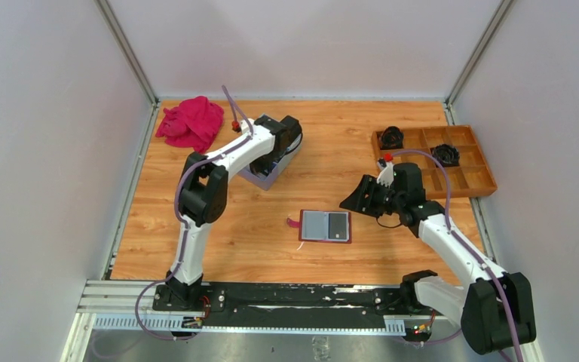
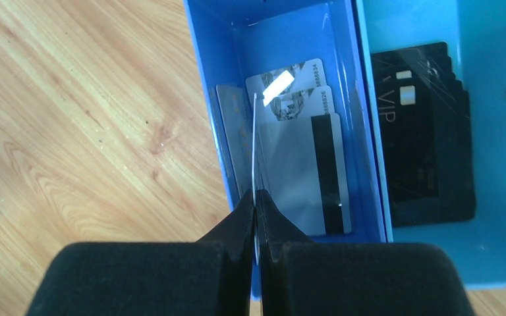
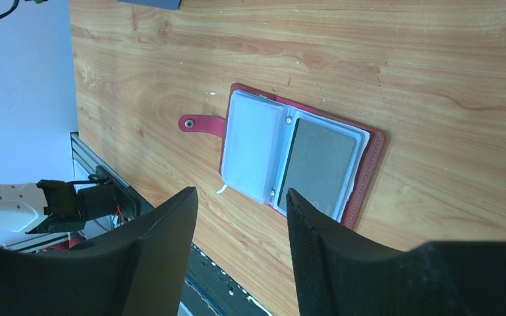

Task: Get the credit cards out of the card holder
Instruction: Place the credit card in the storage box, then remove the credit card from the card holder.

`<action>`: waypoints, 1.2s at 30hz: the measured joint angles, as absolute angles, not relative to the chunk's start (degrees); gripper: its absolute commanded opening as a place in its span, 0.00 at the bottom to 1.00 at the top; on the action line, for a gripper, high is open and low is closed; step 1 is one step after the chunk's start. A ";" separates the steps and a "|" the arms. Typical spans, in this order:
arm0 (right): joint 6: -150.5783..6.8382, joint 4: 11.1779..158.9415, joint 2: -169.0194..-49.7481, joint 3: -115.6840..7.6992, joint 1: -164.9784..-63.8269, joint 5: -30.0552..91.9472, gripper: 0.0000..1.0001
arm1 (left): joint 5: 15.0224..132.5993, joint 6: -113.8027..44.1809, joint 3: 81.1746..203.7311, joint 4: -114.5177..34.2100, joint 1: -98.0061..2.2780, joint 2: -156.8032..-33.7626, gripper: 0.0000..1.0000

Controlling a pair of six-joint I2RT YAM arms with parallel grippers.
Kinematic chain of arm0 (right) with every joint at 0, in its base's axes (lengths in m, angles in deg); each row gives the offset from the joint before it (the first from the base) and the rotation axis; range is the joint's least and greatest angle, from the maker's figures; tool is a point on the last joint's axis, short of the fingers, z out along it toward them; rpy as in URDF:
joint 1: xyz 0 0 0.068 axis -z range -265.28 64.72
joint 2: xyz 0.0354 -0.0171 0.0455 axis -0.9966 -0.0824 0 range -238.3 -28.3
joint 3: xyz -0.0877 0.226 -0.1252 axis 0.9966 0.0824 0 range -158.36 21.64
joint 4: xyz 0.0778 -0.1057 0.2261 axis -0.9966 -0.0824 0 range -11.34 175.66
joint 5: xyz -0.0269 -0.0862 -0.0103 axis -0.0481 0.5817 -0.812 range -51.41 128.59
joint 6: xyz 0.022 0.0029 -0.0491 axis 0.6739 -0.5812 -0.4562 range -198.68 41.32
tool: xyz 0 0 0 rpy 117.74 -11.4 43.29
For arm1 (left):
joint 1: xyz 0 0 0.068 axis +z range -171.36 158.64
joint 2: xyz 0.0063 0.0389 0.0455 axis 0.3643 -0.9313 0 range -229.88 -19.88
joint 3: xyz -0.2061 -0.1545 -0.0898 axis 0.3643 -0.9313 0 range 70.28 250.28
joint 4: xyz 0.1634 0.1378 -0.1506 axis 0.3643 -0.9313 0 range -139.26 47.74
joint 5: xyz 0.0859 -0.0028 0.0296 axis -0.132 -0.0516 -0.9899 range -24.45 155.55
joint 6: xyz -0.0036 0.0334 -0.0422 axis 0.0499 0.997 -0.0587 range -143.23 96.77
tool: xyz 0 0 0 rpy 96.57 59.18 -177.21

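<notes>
The dark red card holder (image 1: 326,225) lies open on the table between the arms, its tab strap (image 3: 201,124) pointing left. In the right wrist view one see-through pocket (image 3: 253,145) looks whitish and the other shows a grey credit card (image 3: 319,164). My right gripper (image 3: 240,194) hovers open just right of the holder, nothing between its fingers. My left gripper (image 2: 257,197) is shut on a thin whitish credit card (image 2: 257,141), seen edge-on, inside a compartment of the blue box (image 2: 365,99). Several grey cards (image 2: 303,164) lie there.
Black cards (image 2: 421,151) fill the box's neighbouring compartment. A bright pink cloth (image 1: 192,122) lies at the back left. A brown compartment tray (image 1: 467,181) with two black objects sits at the back right. Walls enclose the table on three sides.
</notes>
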State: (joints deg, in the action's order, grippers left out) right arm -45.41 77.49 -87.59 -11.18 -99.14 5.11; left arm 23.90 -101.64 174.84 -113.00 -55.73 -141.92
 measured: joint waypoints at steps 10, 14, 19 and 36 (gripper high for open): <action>-45.43 77.49 -87.31 -11.15 -99.14 4.09 0.56 | 27.55 -103.85 175.60 -112.58 -53.48 -144.69 0.14; -45.43 77.49 -87.15 -11.11 -99.14 4.06 0.56 | 29.72 -103.81 175.75 -112.49 -52.30 -145.63 0.24; -45.43 77.49 -87.15 -10.70 -99.14 4.06 0.55 | 30.52 -102.87 176.32 -112.28 -52.15 -146.05 0.26; -45.39 77.47 -87.17 -10.52 -99.14 4.74 0.58 | 28.32 -90.85 181.39 -112.47 -53.18 -135.73 0.26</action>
State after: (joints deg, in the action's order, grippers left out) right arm -45.39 77.47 -87.17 -10.52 -99.14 4.74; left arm 28.32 -90.85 181.39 -112.47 -53.18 -135.73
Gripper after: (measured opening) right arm 0.578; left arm 0.262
